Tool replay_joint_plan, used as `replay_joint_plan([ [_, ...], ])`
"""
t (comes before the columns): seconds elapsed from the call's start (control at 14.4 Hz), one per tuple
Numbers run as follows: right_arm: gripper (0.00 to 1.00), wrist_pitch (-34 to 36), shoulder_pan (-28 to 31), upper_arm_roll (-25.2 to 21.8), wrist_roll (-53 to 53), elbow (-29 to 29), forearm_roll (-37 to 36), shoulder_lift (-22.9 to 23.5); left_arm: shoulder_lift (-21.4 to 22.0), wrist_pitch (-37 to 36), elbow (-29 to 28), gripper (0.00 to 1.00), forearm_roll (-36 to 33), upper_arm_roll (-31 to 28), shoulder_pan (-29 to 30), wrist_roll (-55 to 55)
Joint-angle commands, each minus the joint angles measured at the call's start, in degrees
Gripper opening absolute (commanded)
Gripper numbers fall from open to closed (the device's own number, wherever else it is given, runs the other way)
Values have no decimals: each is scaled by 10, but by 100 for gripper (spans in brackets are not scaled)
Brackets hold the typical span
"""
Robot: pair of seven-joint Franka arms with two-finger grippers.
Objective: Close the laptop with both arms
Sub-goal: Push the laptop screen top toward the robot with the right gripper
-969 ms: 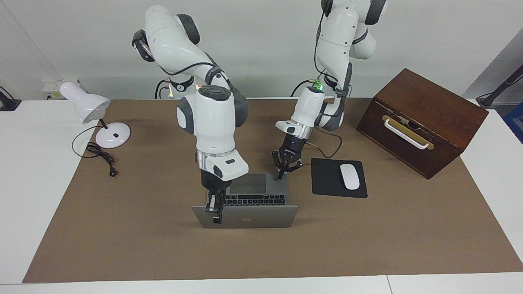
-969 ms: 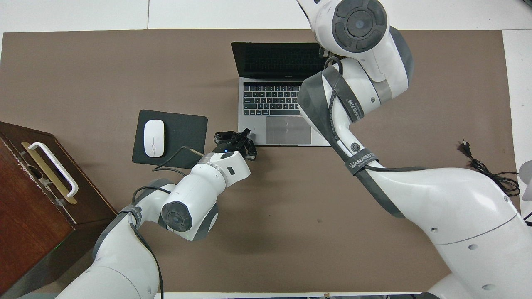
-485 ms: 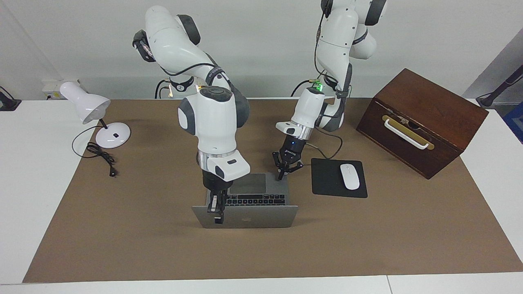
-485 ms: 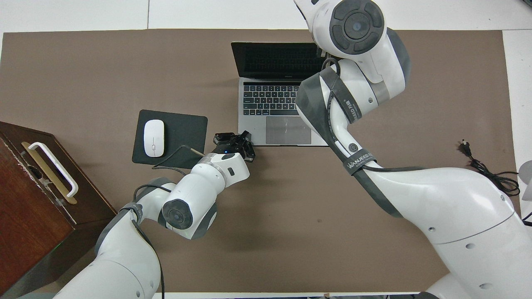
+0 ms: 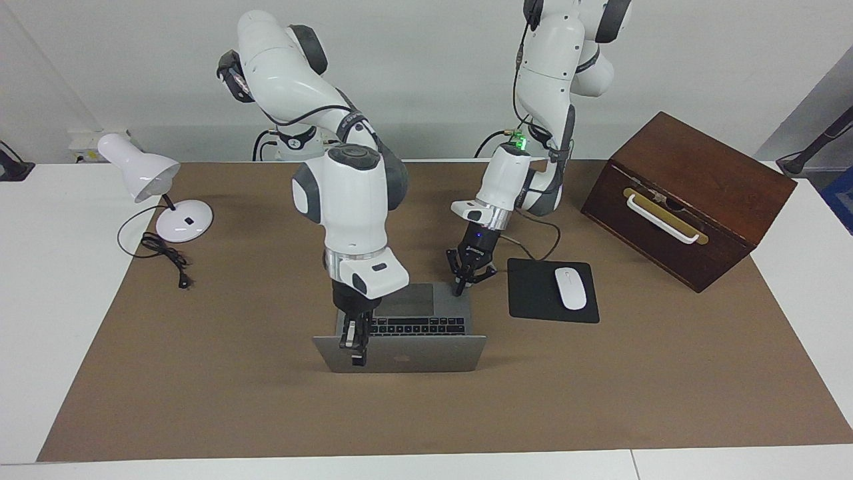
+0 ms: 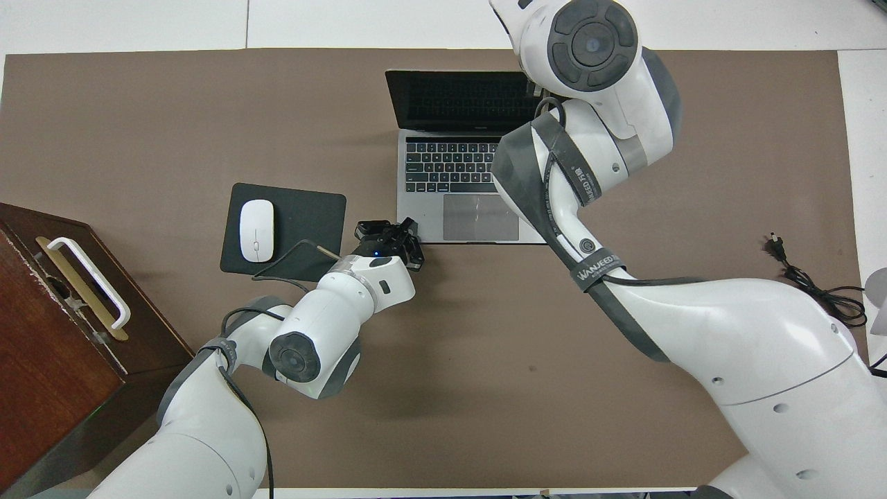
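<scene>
In the middle of the brown mat (image 5: pixel 233 400) on the desk (image 5: pixel 53 300) stands the laptop (image 5: pixel 413 320), open, its lid upright with the logo side turned away from the robots. The right gripper (image 5: pixel 353 348) is at the lid's top edge, toward the right arm's end; one finger shows on the outer face of the lid, but whether the fingers pinch the edge I cannot tell. The left gripper (image 5: pixel 466 277) points down at the base's corner nearest the robots, just beside the mouse pad (image 5: pixel 533 293), its fingers slightly spread with nothing between them. A mouse (image 5: pixel 570 288) lies on the pad. A wooden box (image 5: pixel 686 193) sits at the left arm's end, a lamp (image 5: pixel 143 177) at the right arm's end.
</scene>
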State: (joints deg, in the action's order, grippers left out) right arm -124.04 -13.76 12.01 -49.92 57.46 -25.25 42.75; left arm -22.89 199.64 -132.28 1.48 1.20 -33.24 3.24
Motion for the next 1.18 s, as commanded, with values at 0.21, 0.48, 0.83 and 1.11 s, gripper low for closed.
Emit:
replay_joint_plan([
  [0.21, 0, 5, 3, 5, 11, 3, 40, 0, -19, 11, -8, 0, -10, -2, 7, 12],
  [0.48, 0, 21, 3, 5, 11, 3, 95, -2, -22, 11, -8, 0, -10, -2, 7, 12],
  [0.83, 0, 46, 4, 5, 40, 11, 147, -7, -28, 11, -8, 0, -10, -2, 5, 13],
  [1.11, 0, 50, 9, 5, 109, 41, 206, -9, -29, 11, -11, 0, -16, -2, 5, 13],
])
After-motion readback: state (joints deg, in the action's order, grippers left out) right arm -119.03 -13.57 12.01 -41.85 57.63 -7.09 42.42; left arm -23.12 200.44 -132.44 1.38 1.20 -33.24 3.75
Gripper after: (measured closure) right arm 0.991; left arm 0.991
